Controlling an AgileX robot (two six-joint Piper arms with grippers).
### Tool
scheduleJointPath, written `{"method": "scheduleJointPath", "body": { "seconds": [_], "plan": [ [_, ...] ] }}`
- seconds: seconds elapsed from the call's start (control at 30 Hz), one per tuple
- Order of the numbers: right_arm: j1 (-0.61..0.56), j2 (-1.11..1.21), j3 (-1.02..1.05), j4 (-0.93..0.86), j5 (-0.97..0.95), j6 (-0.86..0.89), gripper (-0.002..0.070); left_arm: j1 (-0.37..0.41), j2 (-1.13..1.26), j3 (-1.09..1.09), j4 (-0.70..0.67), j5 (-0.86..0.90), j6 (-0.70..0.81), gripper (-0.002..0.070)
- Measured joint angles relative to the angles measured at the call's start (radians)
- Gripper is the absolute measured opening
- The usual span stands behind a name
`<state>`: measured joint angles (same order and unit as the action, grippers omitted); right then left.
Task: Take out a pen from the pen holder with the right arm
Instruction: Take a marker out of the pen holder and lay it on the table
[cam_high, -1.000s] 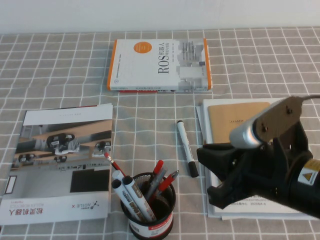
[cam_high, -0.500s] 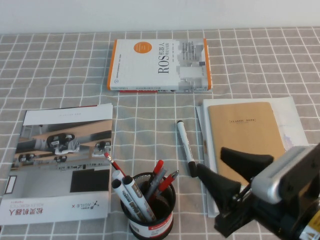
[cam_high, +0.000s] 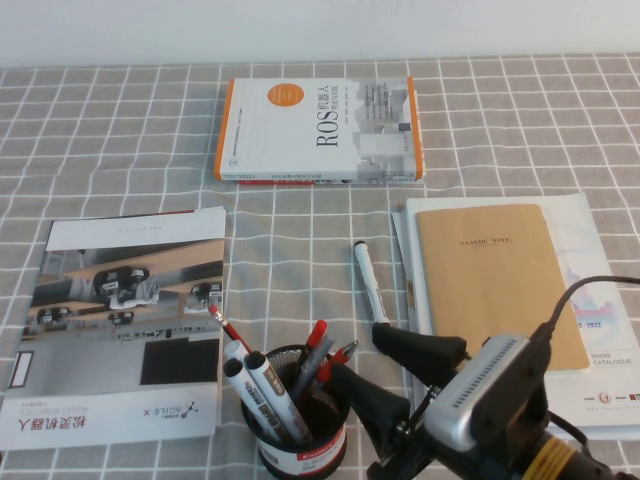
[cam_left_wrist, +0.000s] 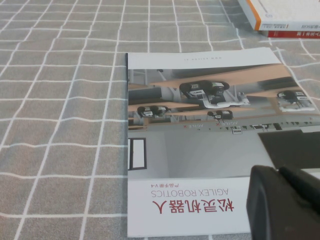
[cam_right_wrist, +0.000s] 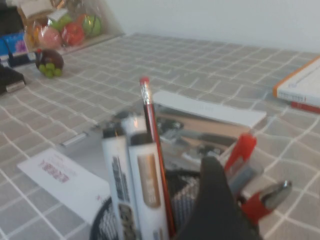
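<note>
A grey checked cloth (cam_high: 100, 130) covered the table. Toward the far edge lay a white book (cam_high: 318, 130) with orange trim, closed and flat, ROS printed across its cover. On the left sat a glossy brochure (cam_high: 125, 325) showing photographs of machines (red lettering ran along its near edge). Well apart on the right, a tan notebook (cam_high: 495, 280) rested on a stack of white papers (cam_high: 600, 390), which stuck out past it on the near and right sides.

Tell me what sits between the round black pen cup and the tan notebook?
High view: a white marker lies there on the checked cloth, and the open right gripper sits beside the cup. The left gripper hovers over the brochure.
</note>
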<state>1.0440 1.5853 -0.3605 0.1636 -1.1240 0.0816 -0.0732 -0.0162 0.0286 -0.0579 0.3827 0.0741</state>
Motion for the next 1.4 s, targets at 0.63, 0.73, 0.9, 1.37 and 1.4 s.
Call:
{"method": "scheduleJointPath", "body": {
  "seconds": [0.63,0.73,0.9,1.37,1.4],
  "plan": [
    [0.000,0.068,-0.016,0.063,-0.007,0.047,0.0377,0.000,0.000,0.000,0.000,0.000,0.000,-0.0003],
    [0.000,0.070,-0.027,0.063,-0.007,0.049,0.0377,0.000,0.000,0.000,0.000,0.000,0.000,-0.0003],
    [0.000,0.083,-0.044,0.063,-0.012,0.051,0.0377,0.000,0.000,0.000,0.000,0.000,0.000,-0.0003],
    [0.000,0.125,-0.083,0.079,-0.012,0.055,0.0377,0.000,0.000,0.000,0.000,0.000,0.000,-0.0003],
    [0.000,0.128,-0.083,0.081,-0.012,0.055,0.0377,0.000,0.000,0.000,0.000,0.000,0.000,-0.0003]
  ]
}}
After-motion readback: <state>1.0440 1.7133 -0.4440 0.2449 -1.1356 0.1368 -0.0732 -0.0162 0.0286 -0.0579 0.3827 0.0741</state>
